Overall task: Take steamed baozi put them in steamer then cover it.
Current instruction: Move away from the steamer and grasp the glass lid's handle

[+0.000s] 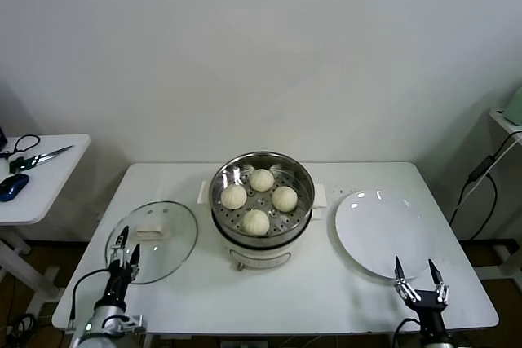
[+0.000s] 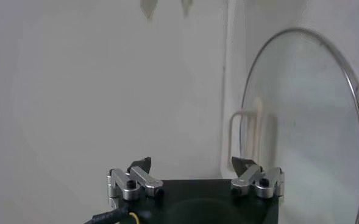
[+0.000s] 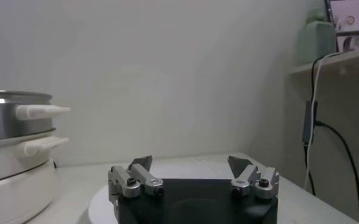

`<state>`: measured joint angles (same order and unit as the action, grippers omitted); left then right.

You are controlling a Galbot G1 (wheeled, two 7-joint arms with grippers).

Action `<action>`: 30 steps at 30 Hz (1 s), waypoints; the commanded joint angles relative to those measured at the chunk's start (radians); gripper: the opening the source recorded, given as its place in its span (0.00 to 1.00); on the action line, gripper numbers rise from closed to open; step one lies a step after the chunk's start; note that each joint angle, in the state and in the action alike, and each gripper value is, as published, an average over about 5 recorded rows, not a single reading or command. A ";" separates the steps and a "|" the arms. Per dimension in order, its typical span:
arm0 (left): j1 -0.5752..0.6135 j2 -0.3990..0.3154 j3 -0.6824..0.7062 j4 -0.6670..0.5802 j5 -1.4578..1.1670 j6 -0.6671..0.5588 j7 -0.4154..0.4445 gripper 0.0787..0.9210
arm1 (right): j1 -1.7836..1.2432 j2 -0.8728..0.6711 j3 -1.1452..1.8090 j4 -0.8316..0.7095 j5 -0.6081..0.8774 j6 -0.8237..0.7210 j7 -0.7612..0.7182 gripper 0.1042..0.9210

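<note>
Four cream-white baozi (image 1: 255, 221) sit on the perforated tray inside the shiny steel steamer (image 1: 225, 216), which stands on its cream base at the table's middle. The steamer's side also shows in the right wrist view (image 3: 11, 115). The glass lid (image 1: 167, 246) with a cream handle (image 1: 152, 232) lies flat on the table left of the steamer; it also shows in the left wrist view (image 2: 307, 115). My left gripper (image 1: 126, 245) is open and empty at the lid's near left edge. My right gripper (image 1: 419, 273) is open and empty at the near edge of the white plate (image 1: 383, 230).
The white plate lies bare to the right of the steamer. A side table (image 1: 41, 185) at far left holds scissors (image 1: 37, 157) and a mouse (image 1: 12, 187). A cable (image 1: 481, 177) hangs at the far right by a shelf.
</note>
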<state>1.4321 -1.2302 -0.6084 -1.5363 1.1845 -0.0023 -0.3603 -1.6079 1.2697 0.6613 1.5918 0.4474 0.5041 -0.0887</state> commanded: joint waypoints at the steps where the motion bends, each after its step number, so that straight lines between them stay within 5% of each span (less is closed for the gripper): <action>1: -0.139 -0.005 0.020 0.141 0.019 0.046 0.019 0.88 | -0.017 0.018 0.012 0.001 -0.010 0.017 0.004 0.88; 23: -0.252 -0.032 0.052 0.249 0.065 0.065 0.011 0.87 | -0.031 0.048 0.008 -0.008 -0.020 0.042 0.008 0.88; 30: -0.253 -0.043 0.051 0.276 0.089 0.063 -0.004 0.67 | -0.031 0.052 0.006 -0.010 -0.021 0.046 0.009 0.88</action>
<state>1.2044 -1.2659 -0.5593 -1.3040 1.2521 0.0573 -0.3566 -1.6377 1.3183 0.6679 1.5826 0.4272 0.5475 -0.0804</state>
